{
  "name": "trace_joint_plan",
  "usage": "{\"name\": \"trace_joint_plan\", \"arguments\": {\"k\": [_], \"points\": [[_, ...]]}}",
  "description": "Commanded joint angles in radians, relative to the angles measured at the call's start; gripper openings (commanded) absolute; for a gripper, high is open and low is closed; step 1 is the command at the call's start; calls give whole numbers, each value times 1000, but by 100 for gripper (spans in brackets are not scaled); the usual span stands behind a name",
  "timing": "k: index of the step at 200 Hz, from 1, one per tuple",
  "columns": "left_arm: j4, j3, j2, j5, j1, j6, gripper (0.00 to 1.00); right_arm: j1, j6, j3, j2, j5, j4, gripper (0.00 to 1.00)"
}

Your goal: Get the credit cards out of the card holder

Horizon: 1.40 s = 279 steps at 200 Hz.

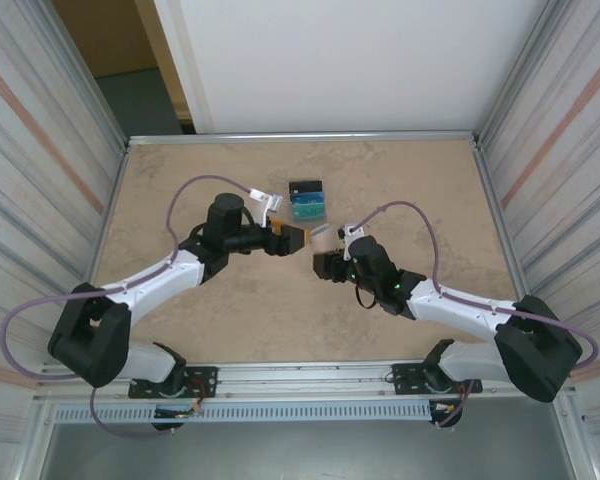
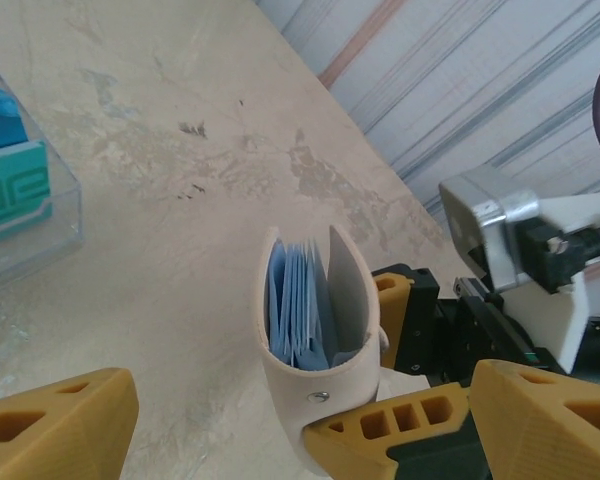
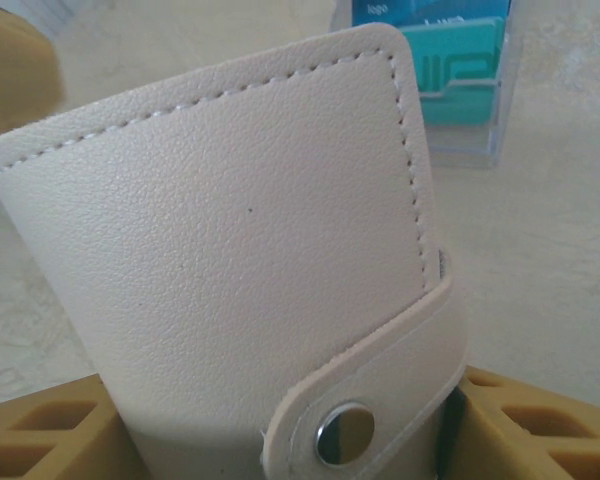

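One holder (image 3: 230,200) sits clamped at its snap end in the right gripper (image 3: 290,425), left gripper (image 2: 302,410) gaping wide beside it, empty.

White arms (image 1: 170,272), purple cables (image 1: 212,179), ochre fingers (image 2: 60,420)

Mottled beige tabletop (image 1: 280,320) edged with aluminium rails (image 1: 300,137); ribbed pale wall panels (image 1: 30,150) with faint orange stripes on both sides; plain white board (image 1: 360,60) behind; dim opening (image 1: 130,90) far left; soft, even light.

Tan card holder (image 3: 230,250) upright, open-topped
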Motion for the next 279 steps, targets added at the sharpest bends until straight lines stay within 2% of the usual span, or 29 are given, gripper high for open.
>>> {"name": "trace_joint_plan", "arguments": {"k": [1,44,96,154,182,191,206,220,245,260,279], "points": [[27,38,31,68,-19,20,86,11,-17,39,8,-21,64,65],[33,65,71,75,-47,24,86,18,-19,50,13,-28,65,65],[64,69,113,89,-50,2,73,32,-18,57,8,-27,67,65],[55,77,115,98,-51,23,27,36,-15,69,-1,-22,47,68],[-26,100,83,94,-48,114,10,35,-27,98,-35,-21,-34,85],[-69,114,71,105,-44,161,7,34,-35,104,-55,-28,-63,90],[-136,134,49,141,-29,252,5,23,-50,114,-99,-74,-112,96],[-199,154,34,217,-9,345,5,6,-58,119,-151,-130,-150,100],[-316,192,17,299,5,490,4,-68,-53,112,-250,-283,-197,99],[-334,198,4,327,11,529,0,-120,-40,98,-309,-384,-199,99],[-318,190,-10,385,28,535,0,-184,-27,76,-369,-507,-187,99]]}}
